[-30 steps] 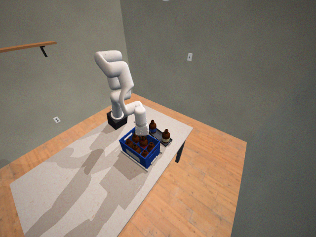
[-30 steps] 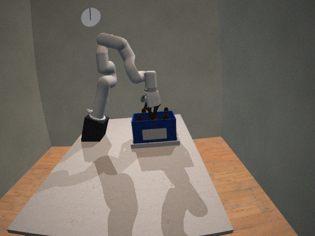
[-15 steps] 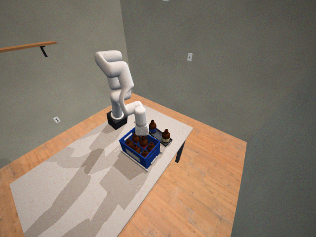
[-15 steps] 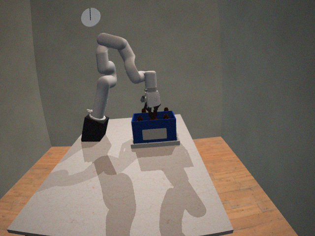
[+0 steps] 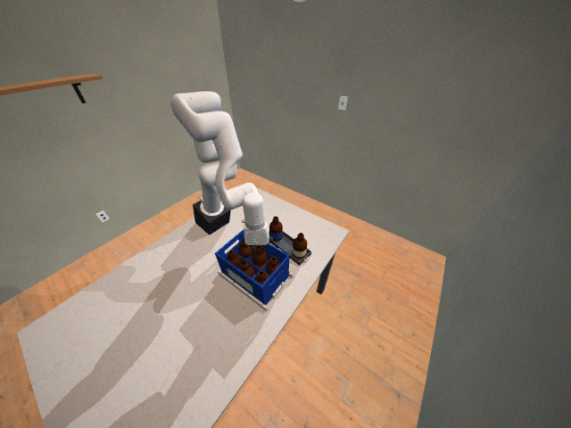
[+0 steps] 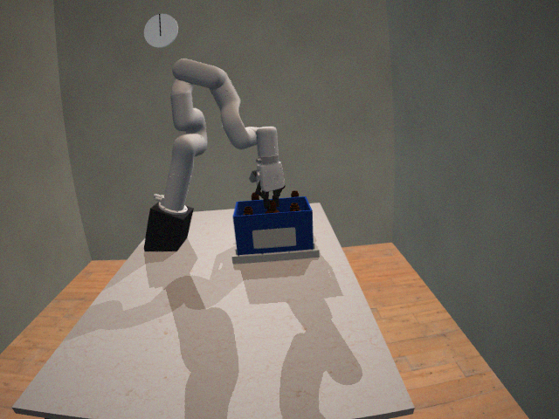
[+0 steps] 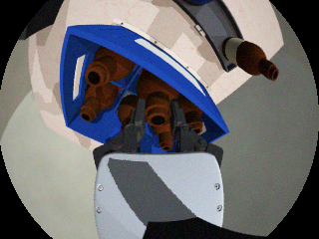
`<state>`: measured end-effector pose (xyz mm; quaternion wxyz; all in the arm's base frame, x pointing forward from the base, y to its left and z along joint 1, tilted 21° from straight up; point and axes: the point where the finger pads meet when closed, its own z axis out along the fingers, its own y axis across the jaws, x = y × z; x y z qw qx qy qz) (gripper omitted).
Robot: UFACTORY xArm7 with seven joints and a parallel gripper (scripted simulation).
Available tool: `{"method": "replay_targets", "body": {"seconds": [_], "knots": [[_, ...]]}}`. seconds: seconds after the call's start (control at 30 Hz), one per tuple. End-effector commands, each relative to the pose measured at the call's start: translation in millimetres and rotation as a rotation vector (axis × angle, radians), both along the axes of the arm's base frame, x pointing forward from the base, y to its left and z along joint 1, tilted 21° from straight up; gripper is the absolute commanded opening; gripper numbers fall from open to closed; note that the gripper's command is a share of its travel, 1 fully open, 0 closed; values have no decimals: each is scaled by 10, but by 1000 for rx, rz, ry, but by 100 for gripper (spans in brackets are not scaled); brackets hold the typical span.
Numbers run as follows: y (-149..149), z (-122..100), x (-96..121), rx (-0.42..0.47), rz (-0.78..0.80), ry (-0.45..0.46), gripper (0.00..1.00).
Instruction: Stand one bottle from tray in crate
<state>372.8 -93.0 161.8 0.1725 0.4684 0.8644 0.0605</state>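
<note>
Over the blue crate [image 7: 76, 103] your jaws grip a brown bottle's [image 7: 159, 119] neck, lowered into a cell; two bottles [image 5: 300, 244] stand on your tray [image 5: 286, 242].

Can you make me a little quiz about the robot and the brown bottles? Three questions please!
1. True or false: the claw is shut on a brown bottle inside the blue crate.
2. How many bottles stand on the tray now: A) none, B) two, C) four?
3. Fill the gap: the bottle nearest the arm on the tray has a ____ band, while the other one has a pale band.

Key
1. True. The claw's fingers grip the bottle's neck.
2. B.
3. Blue.
</note>
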Motion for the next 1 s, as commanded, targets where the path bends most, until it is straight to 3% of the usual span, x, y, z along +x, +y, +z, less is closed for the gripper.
{"method": "replay_targets", "body": {"seconds": [0.0, 0.97], "knots": [[-4, 0, 15, -1, 0, -4, 0], [-11, -106, 56, -1, 0, -4, 0]]}}
